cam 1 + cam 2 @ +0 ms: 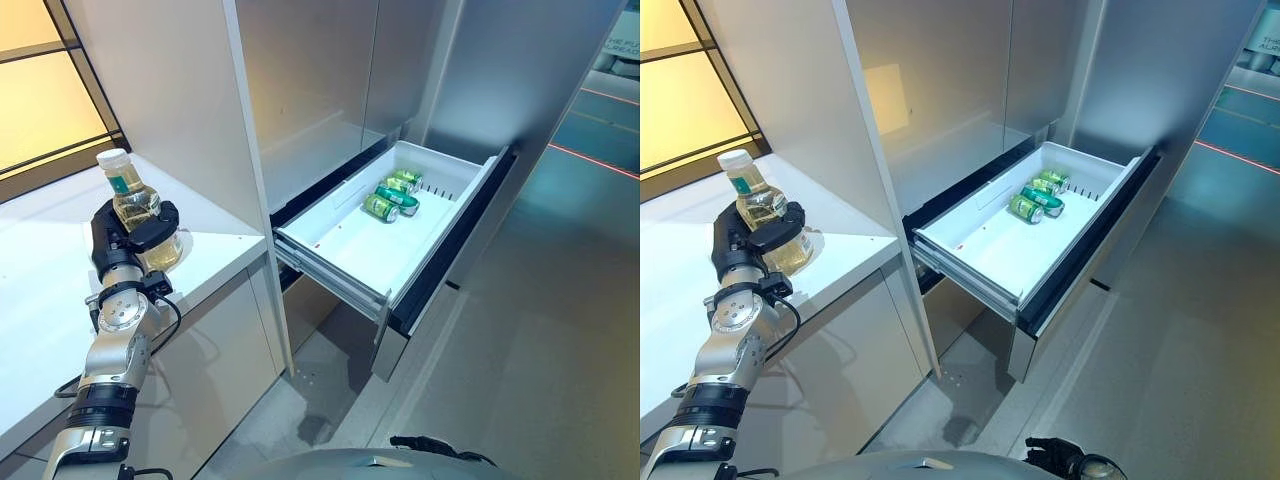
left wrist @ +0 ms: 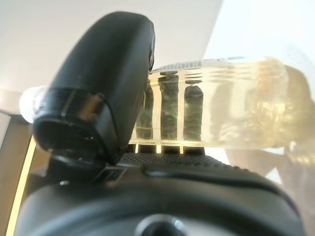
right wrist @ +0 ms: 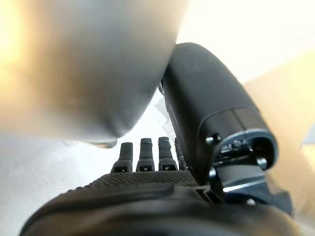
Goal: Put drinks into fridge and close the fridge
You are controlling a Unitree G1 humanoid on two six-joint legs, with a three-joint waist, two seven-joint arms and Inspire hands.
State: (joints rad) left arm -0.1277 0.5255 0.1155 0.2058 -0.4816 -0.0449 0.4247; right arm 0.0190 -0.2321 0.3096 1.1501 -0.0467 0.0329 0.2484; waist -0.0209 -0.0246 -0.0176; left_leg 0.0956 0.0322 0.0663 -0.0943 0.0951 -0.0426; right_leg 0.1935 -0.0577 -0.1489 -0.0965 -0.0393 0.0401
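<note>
1. At the far left, a white counter (image 1: 40,290) runs along a window with warm yellow light behind it.
2. Above that counter is a clear bottle (image 1: 135,205) of pale yellow drink with a white cap, upright. The left hand (image 1: 130,235) is wrapped around its lower body, fingers and thumb curled about it. In the left wrist view the bottle (image 2: 221,105) lies across the palm, with the thumb (image 2: 98,83) in front of it and dark fingers showing through the liquid.
3. Just right of the counter, a tall white panel (image 1: 190,110) rises and divides the counter from the fridge.
4. Further right is the fridge (image 1: 500,90) with its grey front. Its white drawer (image 1: 350,250) is pulled well out and stands open.
5. Inside the drawer, toward its back right end, three green cans (image 1: 393,194) lie on their sides, close together and touching or nearly so. The rest of the drawer floor is bare white.
6. The right hand (image 3: 147,152) shows in its own wrist view, low, with fingers straight out in a row and the thumb beside them, holding nothing.
</note>
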